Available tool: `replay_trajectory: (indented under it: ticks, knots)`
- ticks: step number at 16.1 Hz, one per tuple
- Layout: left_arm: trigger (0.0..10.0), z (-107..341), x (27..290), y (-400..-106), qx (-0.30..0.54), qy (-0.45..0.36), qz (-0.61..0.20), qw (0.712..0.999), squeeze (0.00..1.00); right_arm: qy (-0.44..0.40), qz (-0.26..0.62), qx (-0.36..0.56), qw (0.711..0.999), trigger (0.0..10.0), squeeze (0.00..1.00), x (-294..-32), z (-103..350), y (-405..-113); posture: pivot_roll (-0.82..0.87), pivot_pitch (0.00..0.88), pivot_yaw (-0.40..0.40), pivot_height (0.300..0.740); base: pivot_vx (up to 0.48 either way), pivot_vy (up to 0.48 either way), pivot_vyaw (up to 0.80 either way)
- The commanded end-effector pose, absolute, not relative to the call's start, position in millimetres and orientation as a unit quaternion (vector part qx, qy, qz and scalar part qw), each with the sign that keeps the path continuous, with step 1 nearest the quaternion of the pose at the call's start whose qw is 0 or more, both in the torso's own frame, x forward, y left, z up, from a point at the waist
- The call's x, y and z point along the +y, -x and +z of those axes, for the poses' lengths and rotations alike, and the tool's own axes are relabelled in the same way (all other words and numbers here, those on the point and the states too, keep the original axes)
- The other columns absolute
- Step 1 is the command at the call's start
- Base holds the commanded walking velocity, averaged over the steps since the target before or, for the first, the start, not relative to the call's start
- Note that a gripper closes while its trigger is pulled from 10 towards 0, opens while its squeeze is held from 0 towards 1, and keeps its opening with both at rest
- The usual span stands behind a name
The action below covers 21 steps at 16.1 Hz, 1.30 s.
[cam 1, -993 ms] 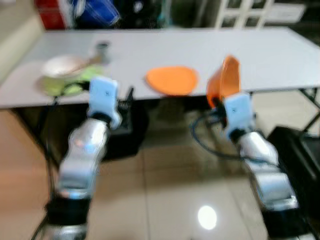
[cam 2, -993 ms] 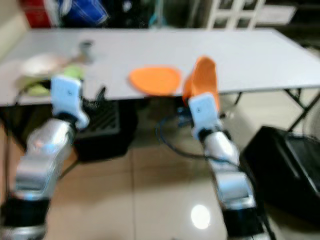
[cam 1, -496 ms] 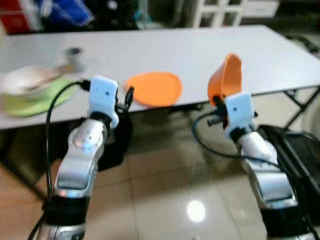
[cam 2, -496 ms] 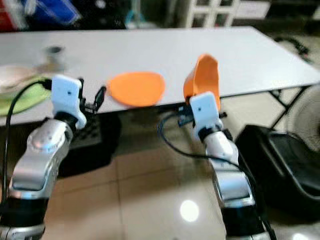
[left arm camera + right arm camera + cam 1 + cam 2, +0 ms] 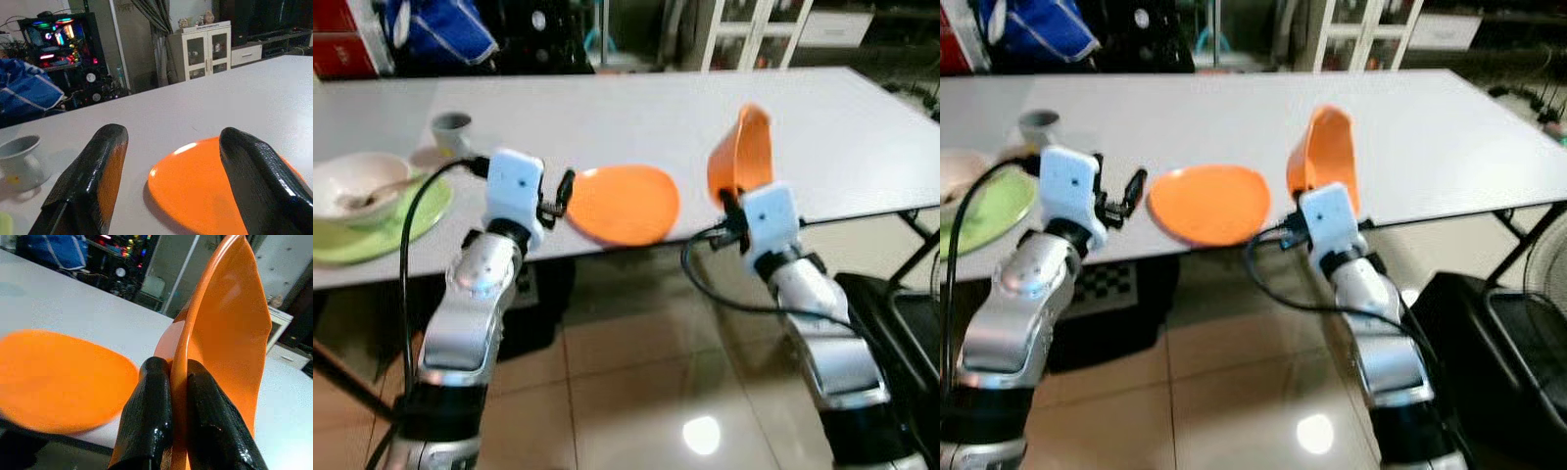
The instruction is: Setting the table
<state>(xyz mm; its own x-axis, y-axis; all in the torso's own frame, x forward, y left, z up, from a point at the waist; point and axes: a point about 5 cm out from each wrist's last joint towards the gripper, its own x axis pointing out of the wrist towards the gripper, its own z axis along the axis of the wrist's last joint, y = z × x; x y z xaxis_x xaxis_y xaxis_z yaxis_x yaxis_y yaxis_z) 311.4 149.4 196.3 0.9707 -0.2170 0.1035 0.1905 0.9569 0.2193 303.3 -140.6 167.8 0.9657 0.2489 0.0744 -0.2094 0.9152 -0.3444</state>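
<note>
An orange plate (image 5: pixel 624 203) lies flat near the front edge of the white table (image 5: pixel 636 108). My right gripper (image 5: pixel 732 199) is shut on the rim of an orange bowl (image 5: pixel 742 154), held on its side above the table edge, right of the plate. In the right wrist view both fingers (image 5: pixel 154 406) pinch the bowl (image 5: pixel 225 328) wall. My left gripper (image 5: pixel 562 192) stands open just left of the plate, its fingers (image 5: pixel 98 171) bracketing the plate (image 5: pixel 200 186) in the left wrist view.
At the table's left lie a green plate (image 5: pixel 382 230) with a white bowl (image 5: pixel 357 183) and spoon, and a small white cup (image 5: pixel 450 129) behind. A black object (image 5: pixel 901 313) stands on the tiled floor at right. Blue bag and cabinets are behind the table.
The camera has come closer to the table and steadied. Both grippers now reach over the table's front edge; the bowl stays held in the right one.
</note>
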Motion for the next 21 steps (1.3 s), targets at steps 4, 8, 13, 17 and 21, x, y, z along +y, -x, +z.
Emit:
replay_trajectory:
  ticks: [4,8,13,17,21]
  knots:
    - [10.0,199.5,138.5,-311.9,-0.070,-0.110,-0.122,0.984,0.00,0.187,0.094,-0.084,0.974,10.0,0.00,-152.1,179.9,-304.5,0.00,0.000,-0.040,0.740,0.426,0.000,0.00]
    - [10.0,200.2,137.6,-310.2,-0.072,-0.114,-0.128,0.983,0.00,0.189,0.098,-0.085,0.973,10.0,0.00,-149.9,179.1,-303.9,0.01,0.000,-0.044,0.740,0.426,0.000,0.00]
    - [10.0,197.5,139.7,-305.6,-0.066,-0.116,-0.130,0.982,0.00,0.186,0.099,-0.080,0.974,10.0,0.00,-150.6,175.3,-300.6,0.01,0.000,-0.041,0.740,0.427,0.000,0.00]
    - [10.0,195.3,138.9,-304.2,-0.062,-0.116,-0.131,0.983,0.00,0.192,0.098,-0.077,0.974,10.0,0.00,-154.7,174.7,-300.5,0.01,0.000,-0.041,0.740,0.427,0.000,0.00]
    - [10.0,192.8,139.5,-303.3,-0.056,-0.122,-0.129,0.983,0.00,0.200,0.101,-0.077,0.971,10.0,0.00,-157.9,176.0,-303.3,0.01,0.000,-0.053,0.740,0.396,0.000,0.00]
